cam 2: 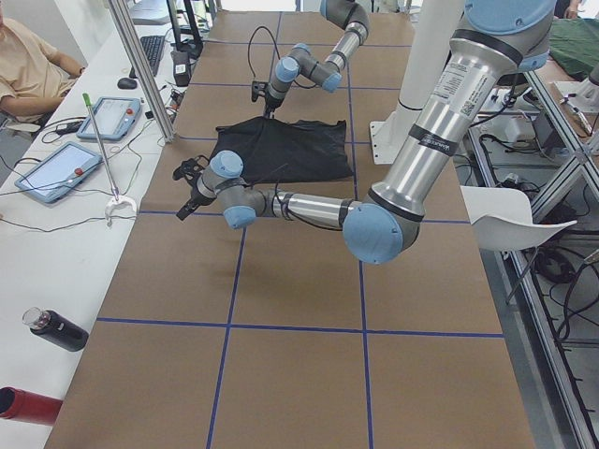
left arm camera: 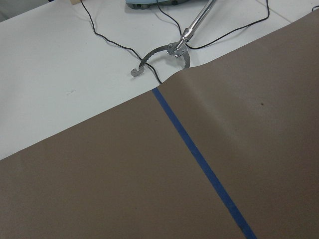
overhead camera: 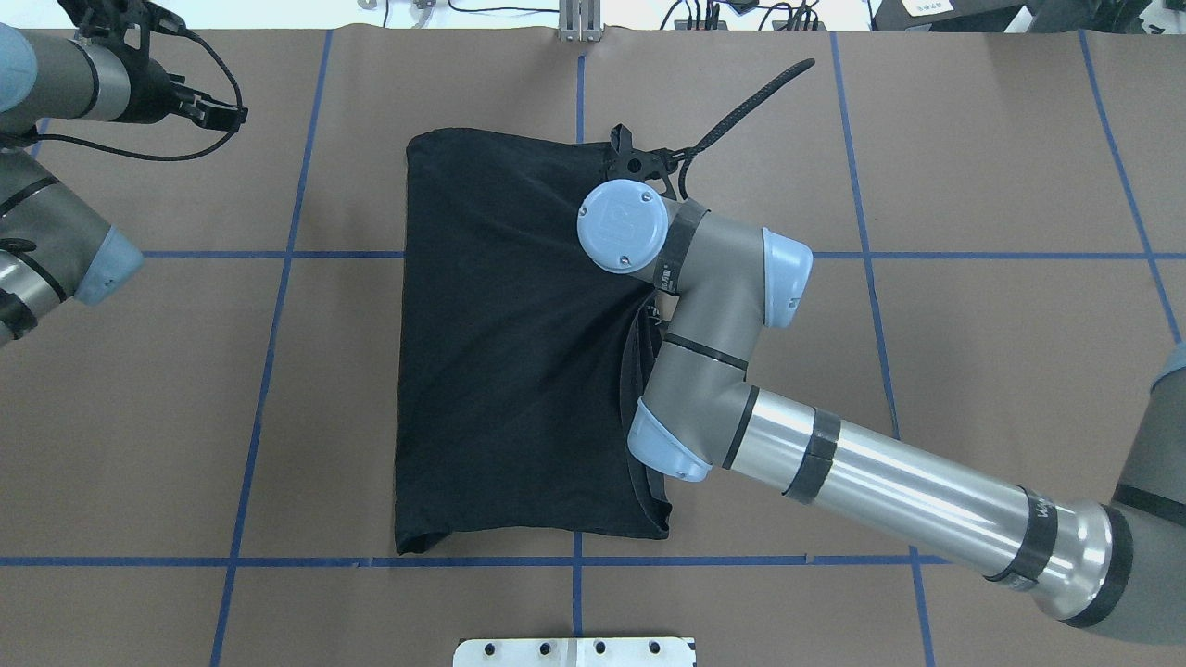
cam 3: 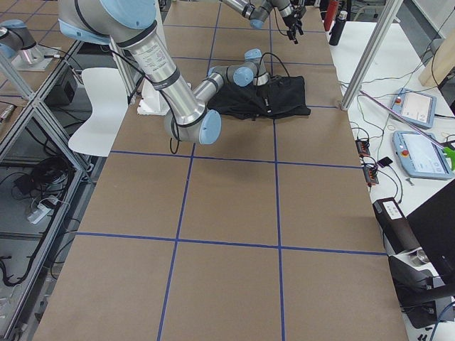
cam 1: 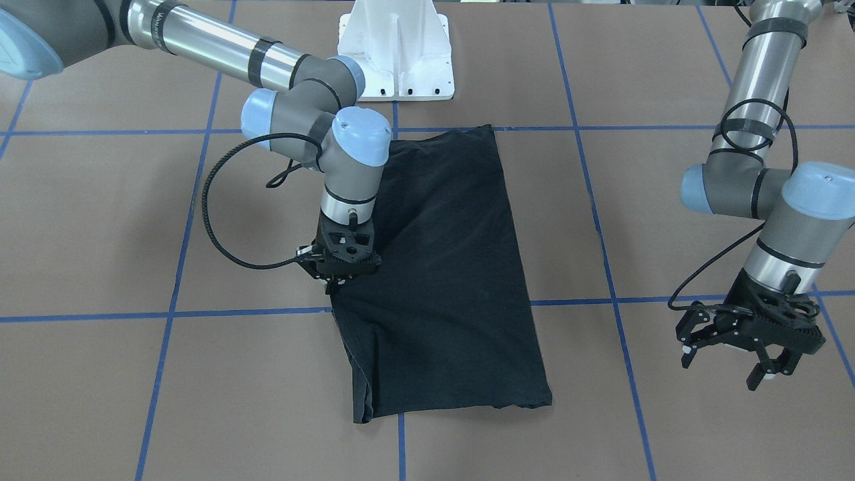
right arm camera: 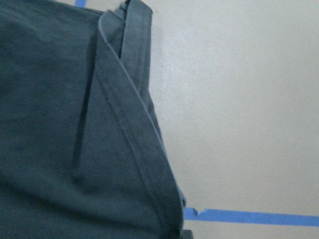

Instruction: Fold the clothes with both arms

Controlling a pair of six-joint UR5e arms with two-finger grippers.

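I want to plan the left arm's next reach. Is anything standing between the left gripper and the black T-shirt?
Nothing visible. Between the open left gripper and the black T-shirt lies only brown table paper with blue tape lines. The right gripper is at the shirt's opposite edge.

Place: robotics laboratory.
Evidence:
- long bench (cam 2: 299, 309) covered in brown paper and squared off with blue tape lines (cam 1: 254, 312);
- left arm (cam 1: 761, 67) and right arm (cam 1: 220, 57), silver-grey with light-blue joint caps;
- white pedestal (cam 1: 395, 50) bolted to the bench;
- aluminium frame posts (cam 2: 140, 65) on the operators' side;
- white side bench (cam 2: 37, 271) carrying a near control tablet (cam 2: 58, 171), a far control tablet (cam 2: 110, 117), both with red buttons, a keyboard (cam 2: 150, 54) and loose cables (cam 2: 56, 224);
- a person (cam 2: 28, 65) seated there;
- floor cabling (cam 3: 28, 177) behind the robot.
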